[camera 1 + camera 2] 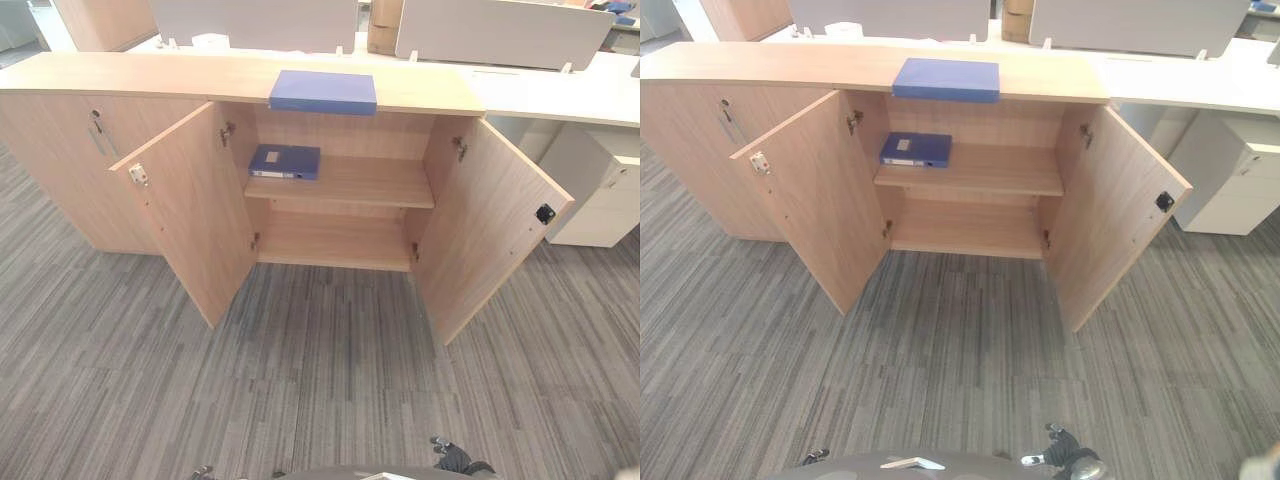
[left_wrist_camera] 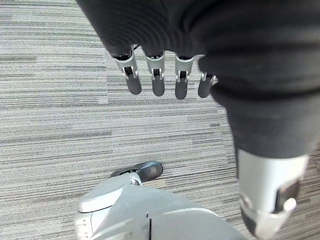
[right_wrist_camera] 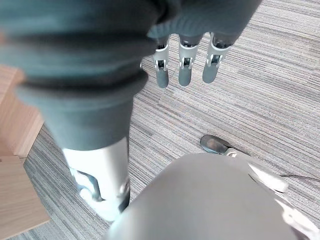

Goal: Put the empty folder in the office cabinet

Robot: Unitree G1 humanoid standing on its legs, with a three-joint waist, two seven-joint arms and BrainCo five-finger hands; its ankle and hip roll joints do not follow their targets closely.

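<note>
Hanging over the grey carpet, our left hand is relaxed and holds nothing. Ahead, between the open doors of the cabinet, one blue folder lies on the shelf; another folder lies on top. Our right hand hangs slack and holds nothing.

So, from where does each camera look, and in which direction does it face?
Left eye view: on the head, looking down at the open cabinet and two blue folders.
Right eye view: beside it, sharing the folder on top and the folder on the shelf.
Left wrist view: down along the left hand at carpet.
Right wrist view: down along the right hand at carpet.
</note>
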